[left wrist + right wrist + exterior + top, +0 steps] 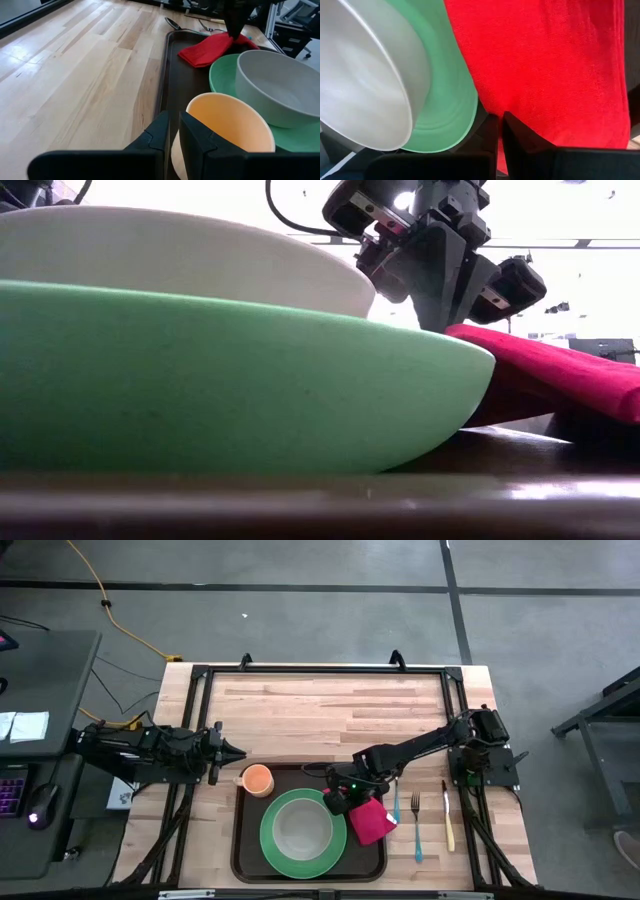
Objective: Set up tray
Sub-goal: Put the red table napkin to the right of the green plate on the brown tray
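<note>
The right pincer (350,802) has its fingers together, pinching an edge of the one red cloth (370,821), which lies mostly on the tray near its right rim. The left pincer (238,752), fingers nearly together with only a thin slit between them and nothing held, hovers just off the tray's back left corner, pointing toward the one orange cup (258,780) that stands in that corner.

Counted: one tray, one green plate (272,840) in its middle, one grey bowl (303,827) resting on the plate, one cup, one cloth. To the right of the tray lie three pieces of cutlery: a spoon (396,802), a fork (416,830) and a knife (448,815).

The dark brown tray sits at the near middle of the tabletop, beneath the right pincer and just beside the left one.
</note>
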Motion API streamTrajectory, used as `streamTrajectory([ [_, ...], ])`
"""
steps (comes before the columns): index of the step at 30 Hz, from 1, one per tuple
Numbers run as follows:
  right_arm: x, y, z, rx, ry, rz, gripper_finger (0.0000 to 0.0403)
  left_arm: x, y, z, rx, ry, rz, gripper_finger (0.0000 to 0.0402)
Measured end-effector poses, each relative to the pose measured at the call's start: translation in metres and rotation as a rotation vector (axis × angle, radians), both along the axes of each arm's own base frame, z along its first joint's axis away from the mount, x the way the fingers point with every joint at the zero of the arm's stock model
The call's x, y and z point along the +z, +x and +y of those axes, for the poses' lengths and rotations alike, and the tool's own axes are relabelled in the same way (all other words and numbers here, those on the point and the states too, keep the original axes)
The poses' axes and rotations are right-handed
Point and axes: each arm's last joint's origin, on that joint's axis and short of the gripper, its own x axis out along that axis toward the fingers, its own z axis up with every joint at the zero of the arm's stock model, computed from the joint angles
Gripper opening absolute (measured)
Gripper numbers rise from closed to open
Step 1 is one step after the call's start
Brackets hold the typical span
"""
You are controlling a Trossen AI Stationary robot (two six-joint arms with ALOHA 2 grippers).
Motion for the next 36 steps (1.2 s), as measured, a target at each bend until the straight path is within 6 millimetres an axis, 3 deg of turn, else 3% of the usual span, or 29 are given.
streamTrajectory([
  [20, 0.000, 0.000, 0.000, -0.141, 0.015, 0.051, 0.0000, 0.000, 0.000, 0.000, -0.005, -0.002, 0.001, 0.0074],
  [36, 0.000, -0.002, 0.011, -0.307, 0.015, 0.097, 0.0000, 0.000, 0.000, 0.000, -0.007, -0.002, 0.001, 0.0074],
])
